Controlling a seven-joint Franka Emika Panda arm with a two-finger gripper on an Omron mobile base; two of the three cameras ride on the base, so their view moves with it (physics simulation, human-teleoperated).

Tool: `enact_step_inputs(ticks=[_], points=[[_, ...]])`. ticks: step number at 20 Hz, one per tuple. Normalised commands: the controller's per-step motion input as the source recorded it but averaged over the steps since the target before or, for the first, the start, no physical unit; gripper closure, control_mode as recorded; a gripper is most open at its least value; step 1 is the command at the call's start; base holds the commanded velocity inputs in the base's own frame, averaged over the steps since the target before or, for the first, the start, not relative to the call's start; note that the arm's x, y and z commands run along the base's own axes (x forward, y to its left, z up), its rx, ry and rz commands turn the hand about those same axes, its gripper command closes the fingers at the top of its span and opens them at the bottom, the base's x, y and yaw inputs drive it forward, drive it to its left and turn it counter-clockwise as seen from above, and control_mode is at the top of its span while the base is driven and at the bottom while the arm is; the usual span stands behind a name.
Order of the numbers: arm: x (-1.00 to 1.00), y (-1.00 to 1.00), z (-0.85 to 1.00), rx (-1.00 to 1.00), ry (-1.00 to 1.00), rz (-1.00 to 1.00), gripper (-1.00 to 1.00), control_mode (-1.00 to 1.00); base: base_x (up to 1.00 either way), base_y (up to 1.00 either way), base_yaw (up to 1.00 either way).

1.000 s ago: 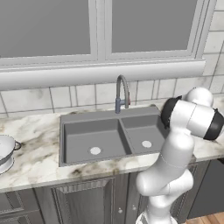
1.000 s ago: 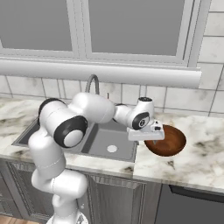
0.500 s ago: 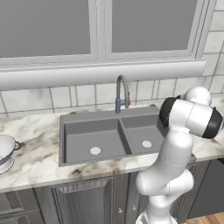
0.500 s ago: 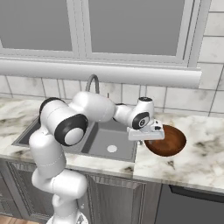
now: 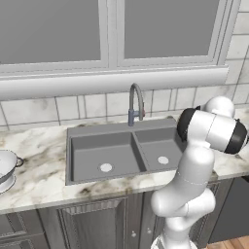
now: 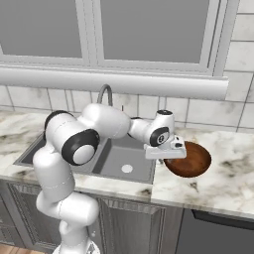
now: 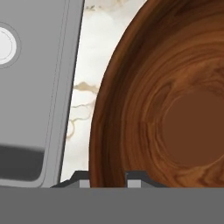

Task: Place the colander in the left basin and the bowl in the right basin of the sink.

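Sitting at the desk's far left edge in the left base view, the colander (image 5: 7, 168) is partly cut off. Right base view: the tool (image 6: 166, 159) meets the bowl (image 6: 191, 159) at its left rim, right basin (image 6: 124, 159) leftward. Hand view: fingertips (image 7: 136, 176) pinched across that rim; contact partly hidden.

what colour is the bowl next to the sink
Reddish-brown with a wood-grain pattern; the bowl shows best in the hand view.
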Motion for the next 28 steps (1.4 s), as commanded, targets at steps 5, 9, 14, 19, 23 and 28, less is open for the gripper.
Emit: enact_step_inputs(ticks=[5,9,14,19,23,28], points=[[0.00,-0.02,0.20,0.00,0.00,0.00,1.00,-1.00,0.00,0.00,0.00],[0.00,0.00,0.32,0.00,0.00,0.01,1.00,-1.00,0.00,0.00,0.00],[0.00,0.02,0.25,0.00,-0.01,0.10,1.00,-1.00,0.00,0.00,0.00],[-0.01,0.15,0.20,0.00,0.00,0.21,1.00,-1.00,0.00,0.00,0.00],[-0.20,0.34,0.09,0.00,0.00,0.27,1.00,-1.00,0.00,0.00,0.00],[-0.20,0.48,0.03,-0.01,0.00,0.30,1.00,-1.00,0.00,0.00,0.00]])
